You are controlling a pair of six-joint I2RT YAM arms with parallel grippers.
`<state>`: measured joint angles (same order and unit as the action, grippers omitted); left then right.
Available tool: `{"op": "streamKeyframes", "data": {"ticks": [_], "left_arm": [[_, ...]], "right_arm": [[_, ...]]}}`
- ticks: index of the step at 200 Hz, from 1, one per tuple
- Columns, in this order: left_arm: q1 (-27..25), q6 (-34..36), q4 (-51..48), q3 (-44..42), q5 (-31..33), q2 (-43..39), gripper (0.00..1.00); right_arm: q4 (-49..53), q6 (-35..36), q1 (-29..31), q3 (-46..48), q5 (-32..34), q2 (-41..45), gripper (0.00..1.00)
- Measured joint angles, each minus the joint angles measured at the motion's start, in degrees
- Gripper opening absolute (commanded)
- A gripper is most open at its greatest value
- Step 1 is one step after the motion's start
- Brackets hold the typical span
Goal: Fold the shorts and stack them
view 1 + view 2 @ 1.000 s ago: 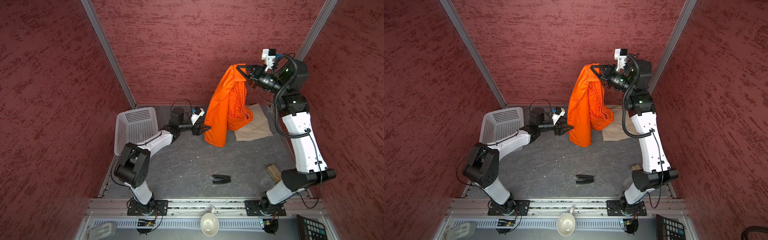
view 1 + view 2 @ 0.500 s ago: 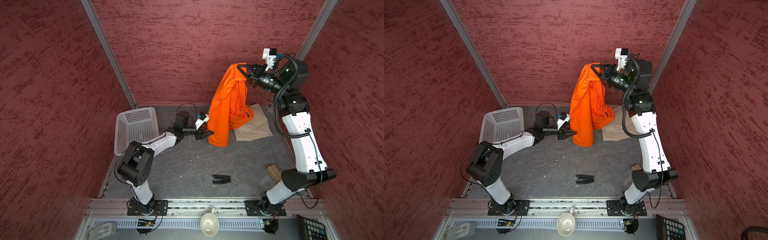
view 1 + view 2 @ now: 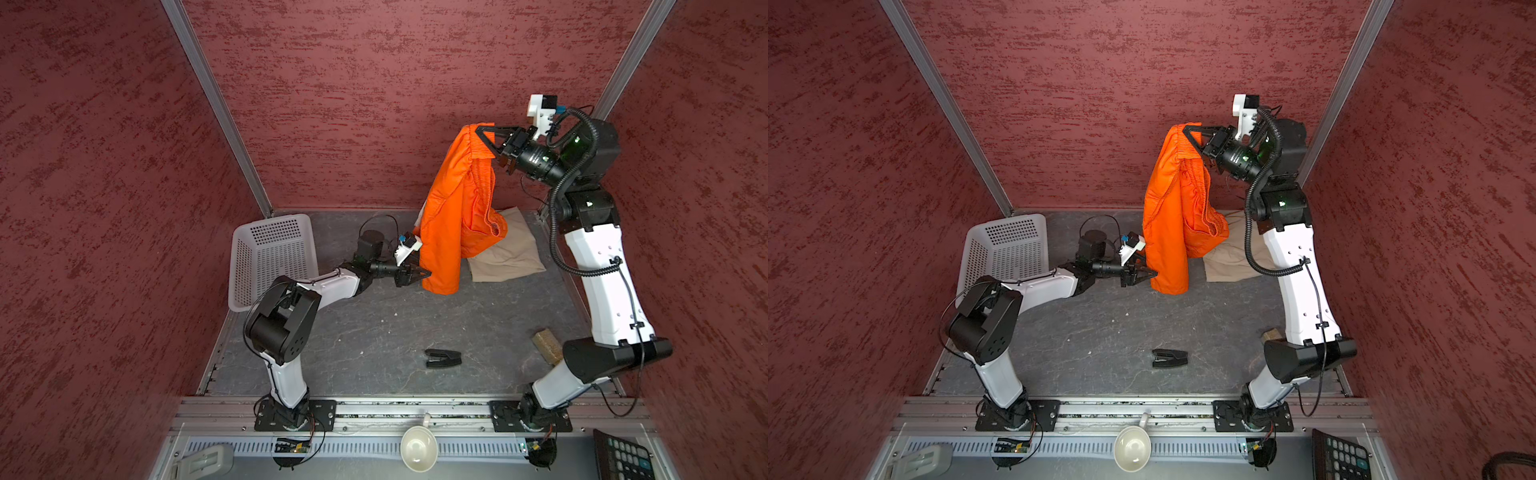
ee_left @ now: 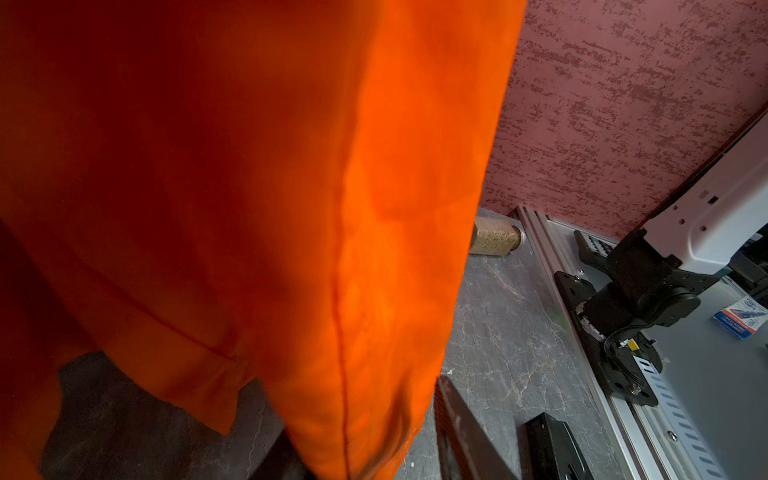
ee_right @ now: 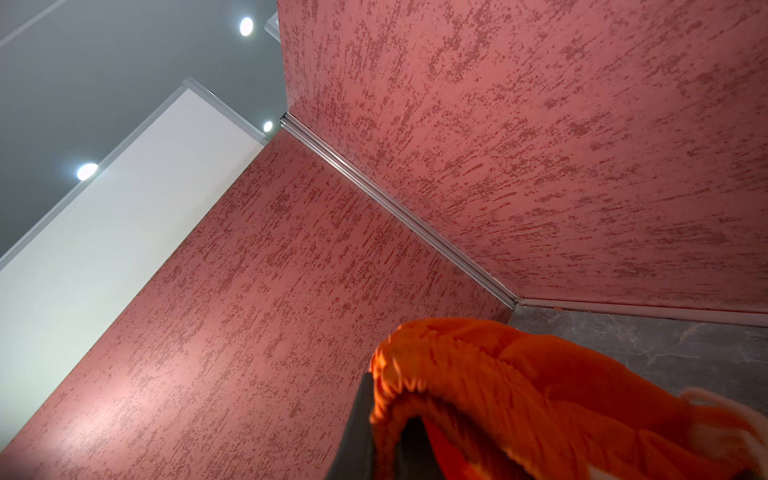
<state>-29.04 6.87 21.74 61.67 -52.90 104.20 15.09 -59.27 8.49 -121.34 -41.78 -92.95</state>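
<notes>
The orange shorts [image 3: 453, 199] [image 3: 1171, 216] hang high at the back right, one leg dangling just above the table. My right gripper [image 3: 480, 129] [image 3: 1185, 129] is shut on their gathered waistband, which the right wrist view shows pinched between its fingers [image 5: 386, 407]. My left gripper [image 3: 426, 273] [image 3: 1152, 274] reaches in low from the left. Its jaws stand open around the leg's bottom corner [image 4: 365, 415], with a gap between the cloth and one finger [image 4: 457, 432]. The beige shorts [image 3: 507, 253] [image 3: 1229, 262] lie folded on the table behind the orange pair.
A white perforated basket [image 3: 270, 249] leans at the back left. A black stapler-like object [image 3: 442, 358] lies front centre, and a jar of grain [image 3: 546, 340] [image 4: 496, 237] lies by the right arm's base. A white cup [image 3: 417, 449] sits on the front rail.
My left gripper has moved right to the hanging leg's lower edge and its jaws have narrowed around the cloth. The right gripper holds the waistband where it was.
</notes>
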Motion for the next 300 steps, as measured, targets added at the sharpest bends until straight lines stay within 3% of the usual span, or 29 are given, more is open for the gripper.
{"op": "streamKeyframes", "data": {"ticks": [47,88,171,217,263,300], "left_arm": [[-0.15,-6.43,8.35,-2.40,0.63,1.57,0.00],[1.40,-6.64,3.54,-4.72,3.37,-3.69,0.00],[12.57,8.52,-36.63,8.07,21.66,-26.88,0.00],[19.12,14.91,-49.64,16.37,27.39,-28.74,0.00],[21.03,19.67,-57.86,23.52,29.59,-28.81,0.00],[21.70,21.49,-62.03,24.15,30.47,-31.63,0.00]], "right_arm": [[-0.26,-0.07,-0.79,0.57,0.94,0.68,0.00],[-2.23,-0.50,-4.00,11.15,3.17,7.28,0.00],[-3.21,-1.84,-5.22,32.33,10.32,16.76,0.00],[-2.51,-3.74,-5.22,41.55,13.25,23.80,0.00],[2.99,-4.20,-5.22,42.10,13.99,28.61,0.00],[11.13,-6.45,-5.20,47.15,13.99,36.44,0.00]]}}
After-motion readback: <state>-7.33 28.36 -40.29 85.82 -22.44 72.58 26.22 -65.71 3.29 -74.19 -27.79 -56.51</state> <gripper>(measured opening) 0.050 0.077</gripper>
